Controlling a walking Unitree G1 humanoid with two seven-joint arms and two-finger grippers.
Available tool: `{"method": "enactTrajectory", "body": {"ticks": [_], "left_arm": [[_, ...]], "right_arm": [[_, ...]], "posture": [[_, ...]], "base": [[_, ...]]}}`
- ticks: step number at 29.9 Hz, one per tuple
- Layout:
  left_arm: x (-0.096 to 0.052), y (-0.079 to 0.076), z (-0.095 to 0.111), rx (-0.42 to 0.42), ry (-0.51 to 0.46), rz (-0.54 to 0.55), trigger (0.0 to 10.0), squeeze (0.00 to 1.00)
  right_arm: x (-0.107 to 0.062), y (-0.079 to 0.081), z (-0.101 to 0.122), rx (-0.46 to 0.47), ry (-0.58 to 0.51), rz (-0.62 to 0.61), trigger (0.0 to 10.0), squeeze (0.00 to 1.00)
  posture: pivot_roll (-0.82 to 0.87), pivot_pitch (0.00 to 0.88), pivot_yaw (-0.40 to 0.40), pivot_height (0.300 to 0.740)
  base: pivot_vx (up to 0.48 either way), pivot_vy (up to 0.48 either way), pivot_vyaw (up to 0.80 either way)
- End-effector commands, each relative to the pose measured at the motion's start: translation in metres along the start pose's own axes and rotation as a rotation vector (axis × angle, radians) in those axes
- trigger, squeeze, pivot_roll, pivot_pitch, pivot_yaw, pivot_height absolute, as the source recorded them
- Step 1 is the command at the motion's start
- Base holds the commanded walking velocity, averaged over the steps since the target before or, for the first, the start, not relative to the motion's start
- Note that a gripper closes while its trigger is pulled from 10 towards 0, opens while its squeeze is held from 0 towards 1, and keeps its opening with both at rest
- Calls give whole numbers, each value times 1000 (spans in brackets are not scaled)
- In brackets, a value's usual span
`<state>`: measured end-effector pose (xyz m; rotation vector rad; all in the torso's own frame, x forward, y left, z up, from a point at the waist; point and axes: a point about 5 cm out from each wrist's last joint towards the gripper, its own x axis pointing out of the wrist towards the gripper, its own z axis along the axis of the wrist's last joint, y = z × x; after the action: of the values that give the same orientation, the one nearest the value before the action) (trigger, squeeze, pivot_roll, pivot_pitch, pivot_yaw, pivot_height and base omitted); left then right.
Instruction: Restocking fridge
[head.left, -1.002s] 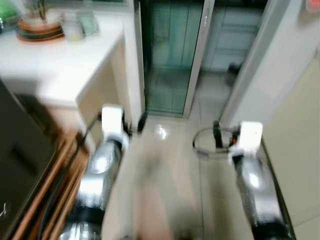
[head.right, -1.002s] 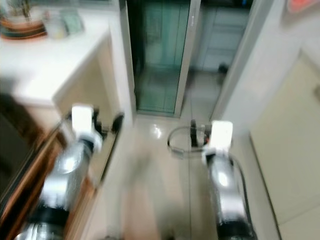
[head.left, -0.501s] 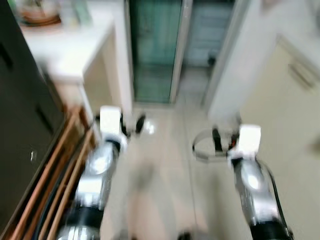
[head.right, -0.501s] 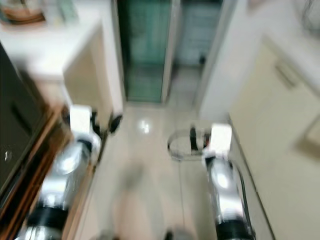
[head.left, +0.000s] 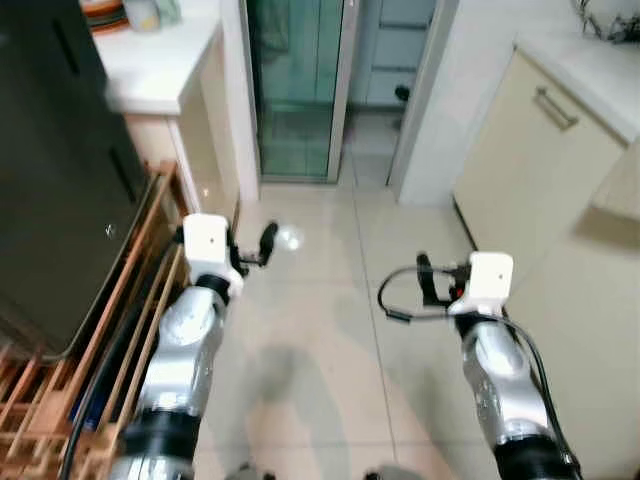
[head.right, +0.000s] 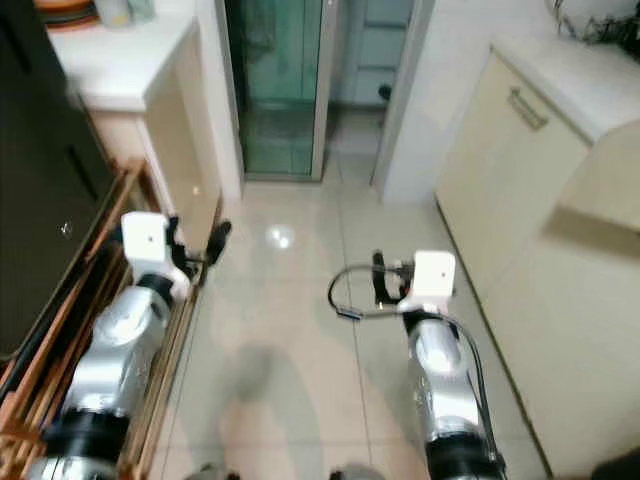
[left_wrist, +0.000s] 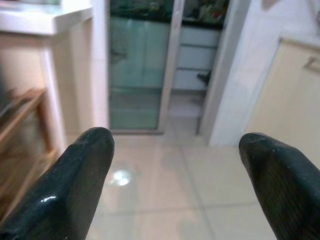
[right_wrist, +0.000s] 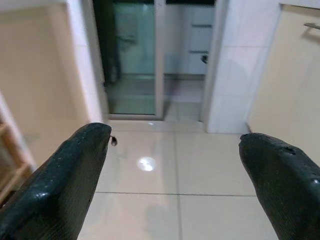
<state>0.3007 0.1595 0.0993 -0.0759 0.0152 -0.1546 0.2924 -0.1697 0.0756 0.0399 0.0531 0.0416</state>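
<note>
Both silver arms reach forward over a pale tiled floor (head.left: 320, 330). My left gripper (left_wrist: 175, 150) is open, its two black fingers (left_wrist: 75, 180) wide apart with nothing between them; in the left eye view it (head.left: 265, 240) hovers beside a wooden rack (head.left: 130, 320). My right gripper (right_wrist: 175, 145) is also open and empty, held out over the floor (head.left: 424, 278) with a black cable loop (head.left: 395, 305) beside it. A tall dark-fronted unit (head.left: 60, 170) stands at the left. No food item is held.
A white counter (head.left: 160, 70) with dishes sits behind the dark unit. A glass sliding door (head.left: 295, 80) is straight ahead, and a doorway beside it shows drawers (head.left: 395, 45). Cream cabinets (head.left: 530, 170) with a handle line the right side.
The camera has swung and the blur has cleared: the dark unit and rack now fill the left, and the cream cabinets have come in at the right. Both arms keep their pose.
</note>
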Motion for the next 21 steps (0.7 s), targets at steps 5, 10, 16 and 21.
{"method": "enactTrajectory", "body": {"ticks": [5,10,16,21], "left_arm": [[8,-16,23,42,-114,-33,10000,0],[7,-16,36,-10,-178,-45,10000,0],[6,-15,35,-1,-172,-36,10000,0],[6,-15,36,-3,-171,-34,10000,0]], "right_arm": [[9,14,23,-38,-70,70,10000,0],[9,12,21,-15,-58,60,10000,0],[8,8,18,-24,-40,53,10000,0],[8,6,15,-25,-25,43,10000,0]], "posture": [[-72,0,-10,740],[-72,0,-14,740],[-73,0,-15,740],[-72,0,-13,740]], "base": [[0,0,0],[0,96,0],[0,480,0],[0,480,0]]}}
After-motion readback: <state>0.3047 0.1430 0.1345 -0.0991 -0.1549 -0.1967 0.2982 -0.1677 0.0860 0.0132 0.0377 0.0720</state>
